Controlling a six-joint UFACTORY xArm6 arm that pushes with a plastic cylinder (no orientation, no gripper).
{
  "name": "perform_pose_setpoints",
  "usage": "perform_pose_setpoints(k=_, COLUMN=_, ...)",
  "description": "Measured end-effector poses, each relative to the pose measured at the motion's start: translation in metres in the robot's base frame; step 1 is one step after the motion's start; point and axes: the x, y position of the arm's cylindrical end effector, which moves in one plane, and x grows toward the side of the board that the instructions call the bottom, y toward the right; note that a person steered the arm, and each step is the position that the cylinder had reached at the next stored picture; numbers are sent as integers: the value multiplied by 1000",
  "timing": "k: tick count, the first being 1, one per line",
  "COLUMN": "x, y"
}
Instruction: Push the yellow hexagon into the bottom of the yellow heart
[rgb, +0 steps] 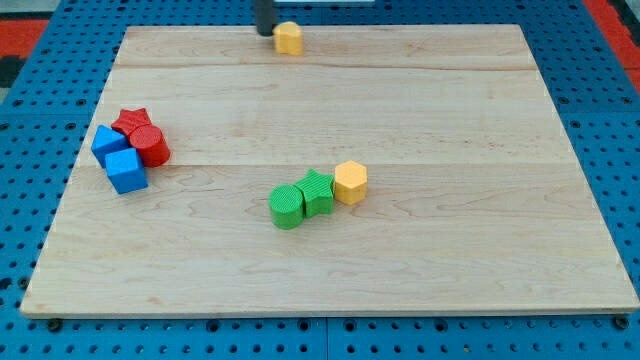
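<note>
yellow hexagon (350, 183): upright, touching the green star (318, 192)
yellow heart (289, 38): well above the hexagon, at the view's top
my tip (265, 33): bare rod, no fingers, just left of the heart

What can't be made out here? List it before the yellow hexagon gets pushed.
- My tip: the rod is cut off by the view's top; whether it touches the yellow heart beside it is unclear.
- Yellow heart: too small and far away to show which way its bottom faces.
- Yellow hexagon: its contact with the green star is hidden.
</note>
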Motion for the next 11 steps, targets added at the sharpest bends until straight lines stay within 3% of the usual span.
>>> perform_pose_setpoints(k=1, x=23, y=29)
perform_pose_setpoints(k=2, x=43, y=1)
perform_pose_setpoints(k=3, x=141, y=29)
perform_pose_setpoints(k=4, x=219, y=122)
perform_pose_setpoints(k=5, x=305, y=154)
perform_pose_setpoints(k=6, x=313, y=67)
perform_pose_setpoints(k=7, x=267, y=48)
perform_pose_setpoints(k=8, x=231, y=60)
perform_pose_setpoints(k=10, x=302, y=72)
perform_pose_setpoints(k=11, x=280, y=128)
